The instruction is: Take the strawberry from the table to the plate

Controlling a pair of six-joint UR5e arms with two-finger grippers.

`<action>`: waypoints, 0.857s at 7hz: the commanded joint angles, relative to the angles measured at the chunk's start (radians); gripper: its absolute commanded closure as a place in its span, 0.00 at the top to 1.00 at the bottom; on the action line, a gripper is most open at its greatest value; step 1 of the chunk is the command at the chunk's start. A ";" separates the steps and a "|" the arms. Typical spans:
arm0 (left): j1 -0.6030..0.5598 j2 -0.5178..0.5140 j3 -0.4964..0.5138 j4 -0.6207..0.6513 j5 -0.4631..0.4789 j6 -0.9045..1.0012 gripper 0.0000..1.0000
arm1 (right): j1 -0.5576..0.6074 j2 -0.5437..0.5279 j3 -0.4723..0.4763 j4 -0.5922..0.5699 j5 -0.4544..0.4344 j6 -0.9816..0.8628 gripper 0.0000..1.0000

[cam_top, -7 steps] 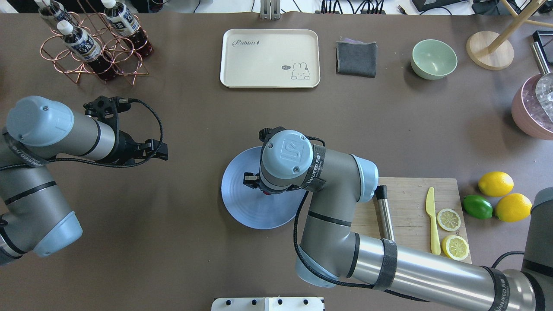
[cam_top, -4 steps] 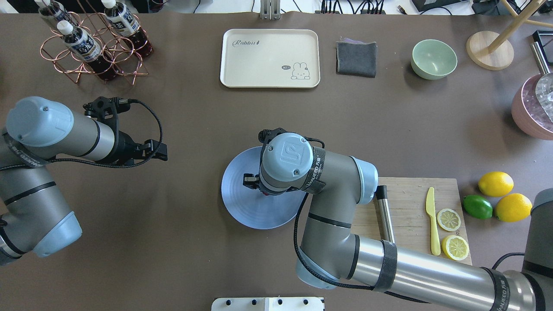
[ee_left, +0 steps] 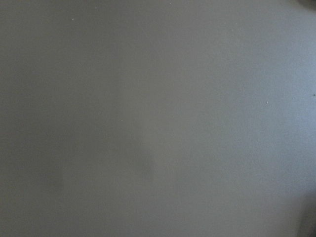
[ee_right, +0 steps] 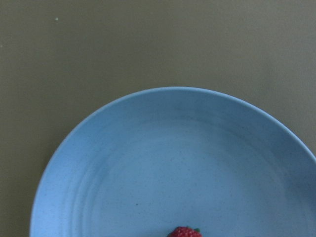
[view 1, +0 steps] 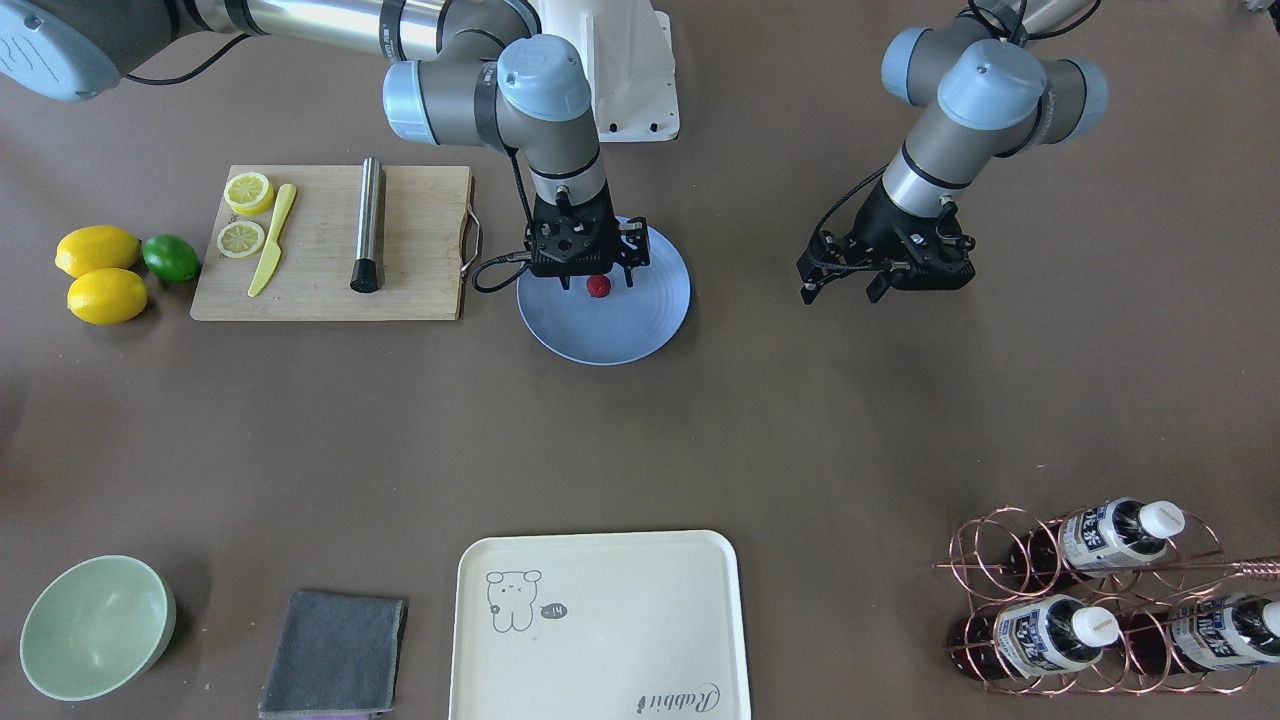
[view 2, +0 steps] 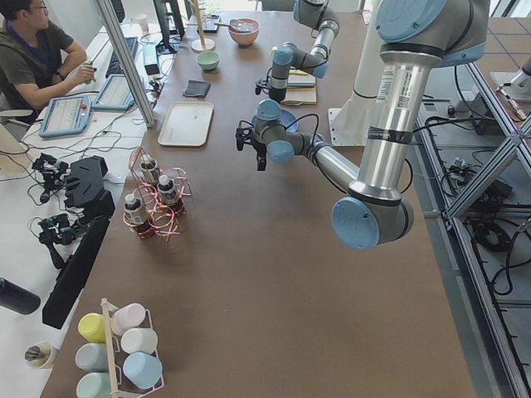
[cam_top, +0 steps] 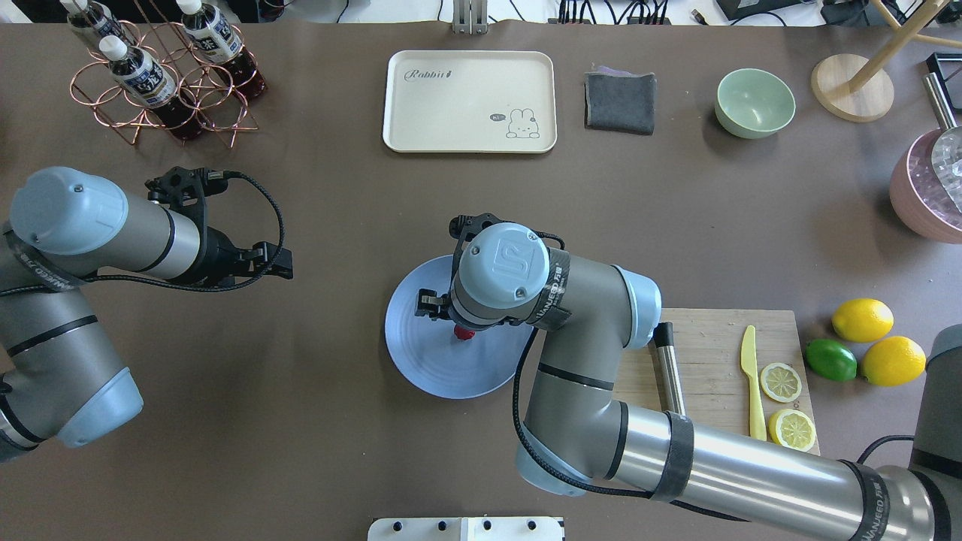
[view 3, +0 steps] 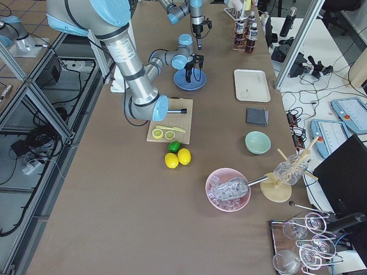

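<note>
Dark red on light blue: the strawberry (view 1: 598, 286) sits on the plate (view 1: 640, 330), near its middle. The right gripper (view 1: 594, 270) hangs just over it, fingers apparently spread and gripping nothing. The risk now? A finger clips the berry on the way up, and the round little thing rolls off the shallow plate onto the table (view 1: 800, 420). The left gripper (view 1: 905, 275) hovers well apart; its fingers are spread wide. The cream tray (view 1: 600, 610) reads "Rabbit"; the bottles (view 1: 1050, 630) have labels too small to read.
</note>
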 commanded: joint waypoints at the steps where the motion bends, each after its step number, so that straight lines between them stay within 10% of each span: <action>1: -0.059 0.011 -0.022 0.022 -0.010 0.011 0.97 | 0.192 -0.067 0.149 -0.092 0.226 -0.024 1.00; 4: -0.351 0.147 -0.023 0.074 -0.252 0.439 0.97 | 0.575 -0.387 0.245 -0.105 0.511 -0.576 1.00; 6: -0.599 0.146 -0.008 0.381 -0.372 0.926 0.97 | 0.767 -0.560 0.205 -0.149 0.544 -0.990 1.00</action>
